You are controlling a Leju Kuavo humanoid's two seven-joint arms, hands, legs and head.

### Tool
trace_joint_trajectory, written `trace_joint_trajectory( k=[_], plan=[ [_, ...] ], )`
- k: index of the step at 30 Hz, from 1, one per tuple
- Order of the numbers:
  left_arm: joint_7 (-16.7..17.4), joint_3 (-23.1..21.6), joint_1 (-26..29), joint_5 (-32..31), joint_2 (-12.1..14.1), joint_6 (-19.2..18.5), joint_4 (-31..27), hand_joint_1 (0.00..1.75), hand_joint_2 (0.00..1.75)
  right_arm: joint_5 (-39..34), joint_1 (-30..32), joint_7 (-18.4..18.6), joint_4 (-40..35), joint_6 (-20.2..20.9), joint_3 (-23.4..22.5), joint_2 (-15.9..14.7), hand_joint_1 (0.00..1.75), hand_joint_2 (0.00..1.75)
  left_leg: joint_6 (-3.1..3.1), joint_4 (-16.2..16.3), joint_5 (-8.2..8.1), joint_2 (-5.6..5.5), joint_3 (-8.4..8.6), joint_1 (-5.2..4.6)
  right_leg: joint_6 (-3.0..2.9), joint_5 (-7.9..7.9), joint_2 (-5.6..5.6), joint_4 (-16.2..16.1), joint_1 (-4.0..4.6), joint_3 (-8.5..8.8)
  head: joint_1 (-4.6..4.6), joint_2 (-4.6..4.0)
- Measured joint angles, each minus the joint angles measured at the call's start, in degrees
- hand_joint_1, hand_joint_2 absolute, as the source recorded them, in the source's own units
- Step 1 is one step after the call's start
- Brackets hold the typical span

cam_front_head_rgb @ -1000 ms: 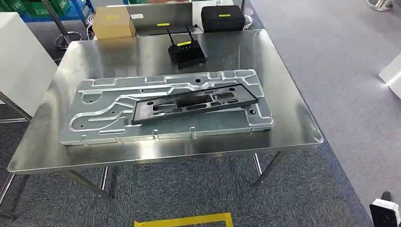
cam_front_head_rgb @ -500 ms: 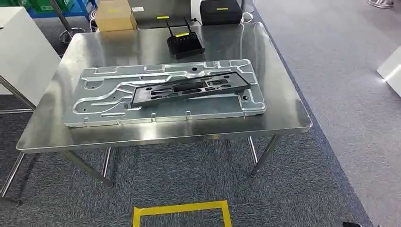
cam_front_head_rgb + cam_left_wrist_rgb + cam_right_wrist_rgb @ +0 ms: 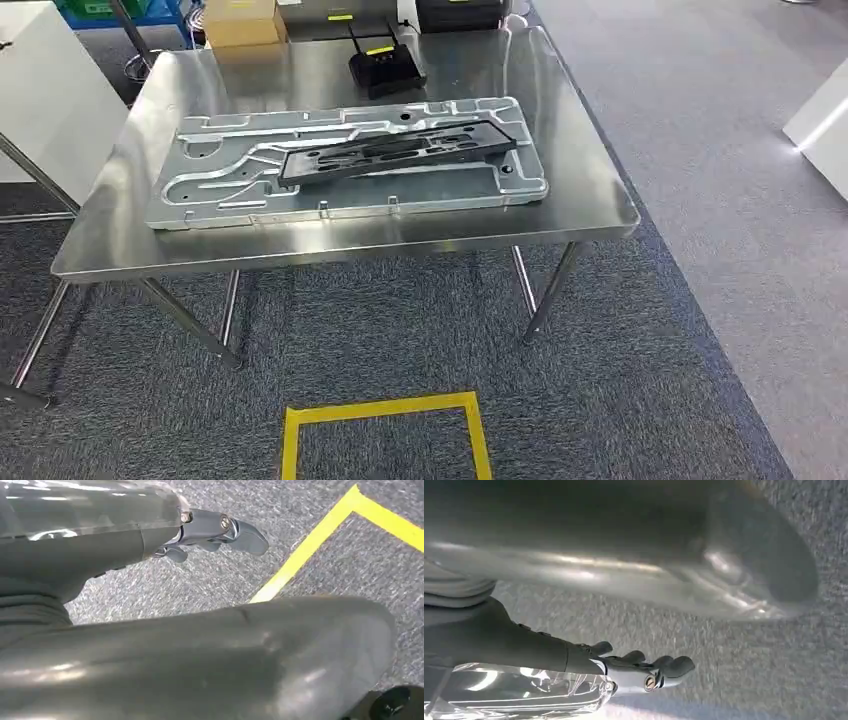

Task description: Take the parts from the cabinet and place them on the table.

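Here, the left hand point(image 3: 215, 532) and right hand point(image 3: 644, 667) hang over grey carpet, fingers loosely apart, holding nothing. Ahead, on the steel table point(image 3: 590, 215), a black part point(image 3: 400, 155) lies tilted across a large silver panel point(image 3: 250, 205) — likely to slide if jostled by another part.

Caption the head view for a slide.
Black bracket lying on a stamped metal panel atop a steel table, yellow floor square below.

steel table point(image 3: 590, 215) | silver panel point(image 3: 220, 200), router point(image 3: 385, 70), cardboard box point(image 3: 243, 22)
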Motion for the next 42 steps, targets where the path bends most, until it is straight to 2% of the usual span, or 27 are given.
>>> trace_joint_trajectory(
  k=[3, 6, 7, 8, 10, 11, 12, 13, 14, 15, 17, 18, 19, 21, 22, 23, 25, 27, 29, 30, 33, 34, 35, 37, 38, 40, 42],
  plan=[
    [0.2, -0.2, 0.0, 0.0, 0.0, 0.0, 0.0, 0.0, 0.0, 0.7, -0.1, 2.3, 1.0, 1.7, 0.3, 0.0, 0.0, 0.0, -1.06, 0.4, 0.41, -0.11, -0.57, 0.37, -1.64, 1.33, -0.4, 0.3, -0.05, -1.17, -0.02, 0.0],
    [0.8, -0.4, 0.0, -0.5, -0.2, 0.0, 0.0, 0.0, 0.0, 2.3, -0.5, 10.5, 1.6, 8.3, 0.9, 0.2, 0.0, 0.0, -1.83, 9.8, -10.0, -0.14, -3.28, 0.6, -2.42, 3.3, -0.47, 0.3, 0.26, -3.58, -0.02, 0.0],
    [1.0, -0.4, 0.0, -0.5, -0.2, 0.0, 0.0, 0.0, 0.0, 2.6, -0.5, 12.1, 1.9, 10.4, 0.9, 0.3, 0.0, 0.0, -1.95, 14.0, -12.35, -0.15, -4.13, 0.6, -2.46, 4.0, -0.49, 0.3, 0.42, -4.55, -0.04, 0.0],
    [1.0, -0.4, 0.0, -0.5, -0.2, 0.1, 0.0, 0.0, 0.0, 2.7, -0.5, 12.8, 2.1, 12.1, 1.0, 0.7, 0.0, 0.0, -1.94, 17.1, -12.81, -0.15, -4.35, 0.6, -2.51, 4.71, -0.52, 0.4, 0.57, -5.52, -0.04, 0.0],
    [1.1, -0.7, 0.0, -0.5, -0.4, 0.1, 0.0, 0.0, 0.0, 2.1, -0.6, 13.0, 2.5, 15.5, 1.1, 1.5, 0.0, 0.0, -1.41, 16.1, -9.1, -0.19, -1.67, 0.54, -2.53, 6.09, -0.51, 0.5, 0.96, -7.39, -0.04, 0.0],
    [1.0, -0.9, 0.0, -0.5, -0.5, 0.1, 0.0, 0.0, 0.0, 1.7, -0.7, 13.0, 2.7, 17.0, 1.1, 2.1, 0.0, 0.0, -0.79, 11.9, -6.84, -0.21, 1.63, 0.35, -2.53, 6.82, -0.47, 0.5, 1.25, -8.28, -0.04, 0.0],
    [1.0, -0.9, -0.1, -0.5, -0.5, 0.1, 0.0, 0.0, 0.0, 1.6, -0.7, 13.0, 2.8, 17.6, 1.1, 2.5, 0.0, 0.0, 0.03, 6.6, -6.02, -0.26, 5.47, 0.15, -2.52, 7.44, -0.4, 0.5, 1.44, -8.88, -0.04, 0.0],
    [1.0, -1.0, -0.3, -0.5, -0.4, 0.1, 0.0, 0.0, 0.0, 1.5, -0.9, 13.0, 2.9, 18.1, 1.1, 3.2, 0.0, 0.0, 1.12, 0.7, -7.21, -0.4, 9.8, -0.38, -2.44, 7.95, -0.43, 0.5, 1.28, -9.07, -0.04, 0.0],
    [0.9, -1.0, -0.2, -0.5, -0.4, 0.1, 0.0, 0.0, 0.0, 1.5, -0.8, 13.0, 3.0, 18.2, 1.1, 3.5, 0.0, 0.0, 1.53, -4.3, -8.83, -0.25, 12.52, -0.56, -2.07, 8.38, -0.43, 0.5, 1.55, -9.25, -0.04, 0.0],
    [0.9, -1.1, -0.4, -0.5, -0.4, 0.1, 0.0, 0.0, 0.0, 1.5, -0.8, 13.0, 3.0, 18.2, 1.1, 3.6, 0.0, 0.0, 1.19, -4.0, -8.5, -0.33, 12.0, -0.74, -1.66, 9.03, -0.68, 0.3, 1.31, -9.18, -0.02, 0.0],
    [0.9, -1.3, -0.4, -0.5, -0.4, 0.0, 0.0, 0.0, 0.0, 1.6, -0.9, 13.0, 3.2, 18.3, 1.1, 3.9, 0.0, 0.0, 1.92, -4.3, -7.69, -0.29, 11.53, -1.07, -0.96, 10.14, -0.69, -0.1, 0.92, -9.32, -0.04, 0.0],
    [0.9, -1.5, -0.3, -0.5, -0.5, -0.2, 0.0, 0.0, 0.0, 1.9, -0.8, 13.3, 3.3, 18.4, 1.1, 3.9, 0.0, 0.0, 2.34, -5.4, -6.2, -0.08, 11.17, -0.37, -0.61, 10.34, -0.67, 0.0, 1.07, -9.62, -0.02, 0.0],
    [0.9, -1.7, -0.4, -0.5, -0.5, -0.2, 0.0, 0.0, 0.0, 1.9, -0.7, 13.4, 3.3, 18.4, 1.1, 4.0, 0.0, 0.0, 2.7, -5.5, -5.39, 0.08, 10.37, -0.54, -0.34, 7.83, -0.4, 1.0, 0.95, -10.22, -0.04, 0.0],
    [1.0, -1.9, -0.3, -0.5, -0.6, -0.5, 0.0, 0.0, 0.0, 1.9, -0.7, 13.7, 3.4, 18.8, 1.0, 4.0, 0.0, 0.0, 3.05, -5.4, -3.98, 0.1, 8.42, -0.55, 0.06, 0.19, -0.31, 7.8, 0.77, -12.06, -0.02, 0.0],
    [1.0, -2.1, -0.2, -0.5, -0.6, -0.8, 0.0, 0.0, 0.0, 1.5, -0.7, 13.7, 3.4, 19.1, 1.0, 4.0, 0.0, 0.0, 3.03, -5.3, -3.35, 0.14, 7.47, -0.58, 0.3, -2.38, -0.31, 12.1, 0.73, -12.96, -0.04, 0.0],
    [1.0, -2.4, -0.2, -0.5, -0.6, -0.9, 0.0, 0.0, 0.0, 0.7, -0.7, 13.7, 3.4, 19.2, 0.7, 4.1, 0.0, 0.0, 2.95, -4.9, -2.7, 0.2, 6.27, -0.58, 0.54, -3.29, -0.31, 15.9, 0.71, -13.55, -0.02, 0.0],
    [1.0, -2.8, -0.3, -0.5, -0.6, -1.1, 0.0, 0.0, 0.0, -0.3, -0.8, 13.8, 3.5, 19.2, 0.0, 4.4, 0.0, 0.0, 2.71, -3.7, -1.67, 0.27, 3.88, -0.52, 0.9, 0.25, -0.33, 16.9, 0.41, -11.66, -0.02, 0.0],
    [1.0, -3.1, -0.3, -0.5, -0.7, -1.1, 0.0, 0.0, 0.0, -0.6, -1.0, 13.8, 3.5, 19.2, -0.4, 4.5, 0.0, 0.0, 2.47, -2.0, -1.13, 0.85, 1.4, -0.44, 1.27, 3.72, -0.87, 9.5, 0.08, -5.6, -0.02, 0.0],
    [1.0, -3.2, -0.2, -0.5, -0.7, -1.1, 0.0, 0.0, 0.0, -1.7, -1.7, 13.4, 3.5, 19.4, -1.0, 4.7, 0.0, 0.0, 1.88, 0.0, -0.88, 1.02, -0.24, -0.69, 1.04, 0.21, -2.53, -0.1, 0.63, 0.61, -0.02, 0.0],
    [1.0, -3.3, -0.3, -0.5, -0.7, -1.1, 0.0, 0.0, 0.0, -1.8, -1.8, 13.2, 3.5, 19.5, -1.5, 4.8, 0.0, 0.0, 1.42, 0.2, -0.6, 1.33, -0.31, -0.73, -0.09, -0.02, -2.11, -0.1, 0.7, 0.05, -0.04, 0.0],
    [1.0, -3.5, -0.5, -0.5, -0.6, -1.1, 0.1, 0.0, 0.0, -1.0, -1.6, 13.1, 3.6, 19.3, -1.7, 5.2, 0.0, 0.0, 0.32, 0.2, 0.6, 1.55, -0.74, -0.49, -1.75, 1.34, -1.97, -0.2, 0.7, -0.76, -0.02, 0.0],
    [0.9, -3.7, -0.5, -0.5, -0.6, -1.1, 0.1, 0.0, 0.0, -0.9, -1.8, 13.1, 3.6, 19.2, -1.8, 5.3, 0.0, 0.0, -0.26, 1.1, -1.29, 0.9, -1.17, -0.16, -2.14, 1.99, -2.08, -0.2, 0.6, -1.44, -0.04, 0.0],
    [1.0, -3.7, -0.4, -0.5, -0.6, -1.0, 0.1, 0.0, 0.0, -0.8, -1.9, 13.1, 3.6, 19.2, -1.8, 5.3, 0.0, 0.0, -0.73, 3.6, -4.89, 0.35, -2.02, -0.06, -2.56, 2.63, -2.02, -0.2, 0.56, -2.27, -0.02, 0.0],
    [1.0, -3.8, -0.5, -0.5, -0.6, -0.9, 0.1, 0.0, 0.0, -0.7, -2.0, 13.0, 3.6, 19.2, -1.9, 5.4, 0.0, 0.0, -1.38, 12.0, -11.57, 0.03, -4.05, 0.34, -2.69, 4.1, -1.79, -0.2, 0.66, -4.13, -0.04, 0.0],
    [1.0, -3.8, -0.5, -0.5, -0.6, -0.9, 0.1, 0.0, 0.0, -0.7, -1.9, 13.0, 3.6, 19.2, -2.0, 5.4, 0.0, 0.0, -1.56, 15.8, -13.05, 0.03, -4.66, 0.44, -2.63, 4.81, -1.71, 0.0, 0.66, -5.09, -0.04, 0.0],
    [1.0, -3.8, -0.5, -0.5, -0.6, -0.9, 0.1, 0.0, 0.0, -0.7, -1.9, 13.0, 3.6, 19.2, -2.1, 5.5, 0.0, 0.0, -1.56, 17.3, -10.86, 0.03, -3.15, 0.57, -2.39, 6.1, -1.55, 0.2, 0.66, -6.98, -0.04, 0.0],
    [1.0, -4.0, -0.6, -0.5, -0.6, -0.9, 0.1, 0.0, 0.0, -0.7, -1.9, 13.0, 3.6, 19.2, -2.1, 5.5, 0.0, 0.0, -1.11, 9.7, -6.68, 0.02, 2.93, 0.59, -2.09, 7.31, -1.48, 0.5, 0.67, -8.71, -0.04, 0.0]
  ],
)
